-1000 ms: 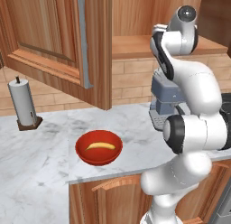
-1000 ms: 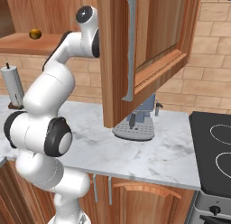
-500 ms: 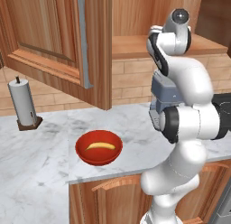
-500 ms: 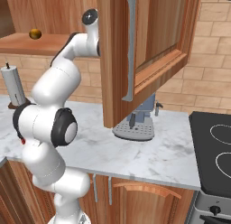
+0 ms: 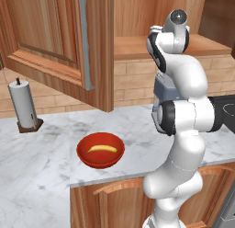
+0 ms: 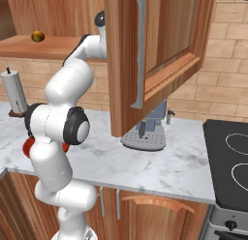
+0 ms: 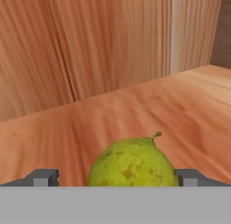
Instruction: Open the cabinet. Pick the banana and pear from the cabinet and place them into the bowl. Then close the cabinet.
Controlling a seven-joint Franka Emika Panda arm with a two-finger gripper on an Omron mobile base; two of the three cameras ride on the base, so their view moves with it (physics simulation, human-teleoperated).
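Note:
The cabinet (image 5: 50, 34) stands open, its door (image 6: 123, 65) swung out over the counter. My arm reaches up onto the cabinet shelf (image 5: 133, 48). In the hand view the yellow-green pear (image 7: 133, 166) sits upright on the shelf, close in front of my open gripper (image 7: 116, 179) and between its two fingertips (image 7: 45, 178). The jaws stand wide to either side of it; contact cannot be told. From the right base another round fruit shows on the shelf at the left. The banana (image 5: 102, 149) lies in the red bowl (image 5: 92, 160) on the counter.
A paper-towel roll (image 5: 23, 105) stands at the counter's left. A coffee machine (image 6: 147, 132) sits under the open door, behind the arm. A stove (image 6: 232, 157) lies to the right. The door's lower corner hangs over the counter near the bowl.
The arm has turned and reached further into the cabinet toward the pear. Pear, banana and bowl have stayed put, and the jaws have stayed wide.

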